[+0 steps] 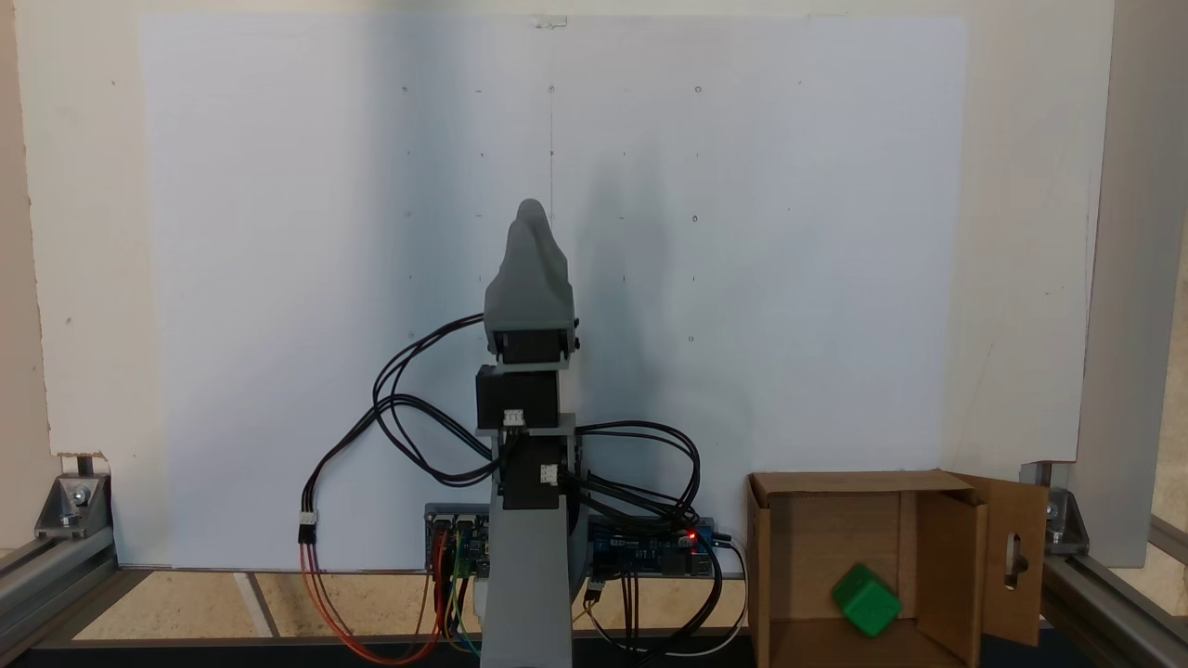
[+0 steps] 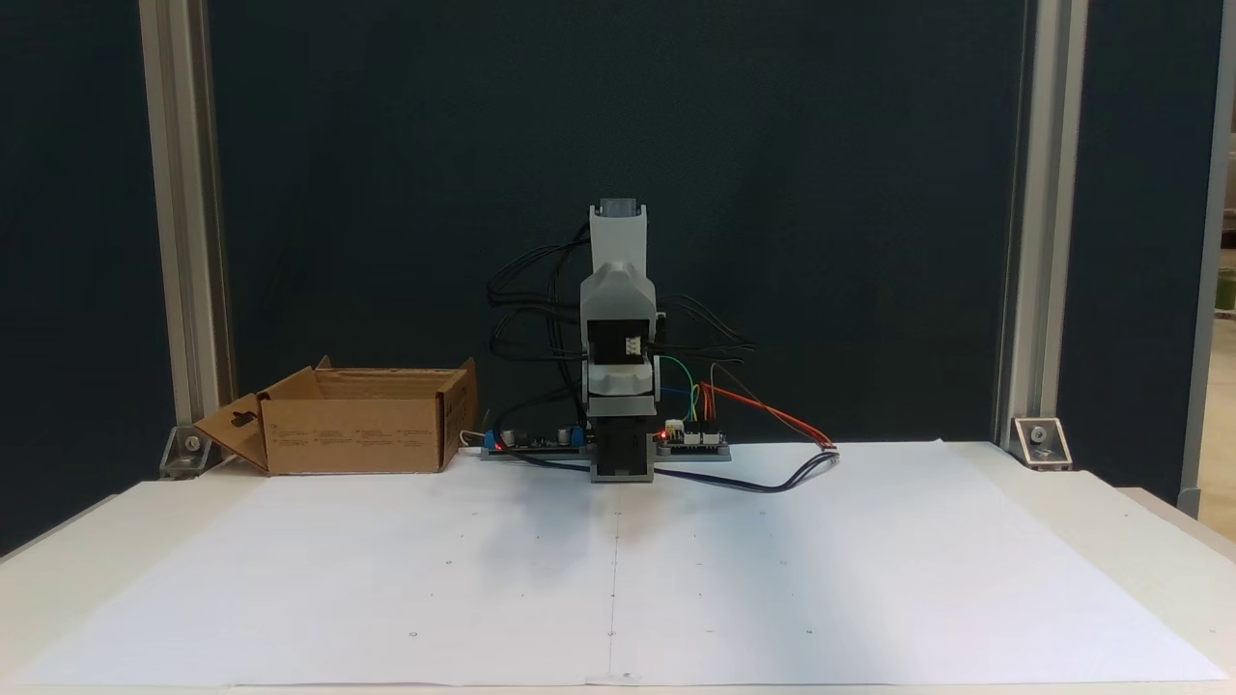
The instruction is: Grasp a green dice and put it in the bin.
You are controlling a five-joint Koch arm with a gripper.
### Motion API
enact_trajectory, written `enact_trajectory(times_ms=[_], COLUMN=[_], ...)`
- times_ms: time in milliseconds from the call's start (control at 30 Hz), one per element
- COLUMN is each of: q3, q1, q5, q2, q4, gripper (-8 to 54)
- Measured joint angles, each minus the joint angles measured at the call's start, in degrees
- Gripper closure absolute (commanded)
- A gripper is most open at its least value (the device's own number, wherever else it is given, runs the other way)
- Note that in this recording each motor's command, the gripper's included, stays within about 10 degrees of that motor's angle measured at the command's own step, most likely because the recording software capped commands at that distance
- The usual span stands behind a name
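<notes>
While the arm (image 1: pixel 527 408) sits folded upright at mid-counter, the green dice (image 1: pixel 866 600) lies inside the cardboard bin (image 1: pixel 947 557), tilted on the floor; the tool's (image 1: pixel 532 215) jaws overlap, so I cannot tell their gap.

A lab test bench: aluminium extrusion posts (image 2: pixel 183 222) frame a table covered with dot-marked white paper (image 2: pixel 618 569), and bare circuit boards (image 2: pixel 690 442) with loose wiring sit beside the arm's base (image 2: pixel 620 454).
</notes>
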Motion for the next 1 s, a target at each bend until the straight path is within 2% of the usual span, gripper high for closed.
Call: enact_trajectory(times_ms=[400, 500, 1000], q3=[9.8, 10.1, 10.1], q1=[0.1, 0.6, 0.9], q5=[-0.5, -0.5, -0.5], q2=[0.0, 0.0, 0.0], q4=[-7.3, -7.3, -7.3], gripper=[2.9, 0.7, 0.6])
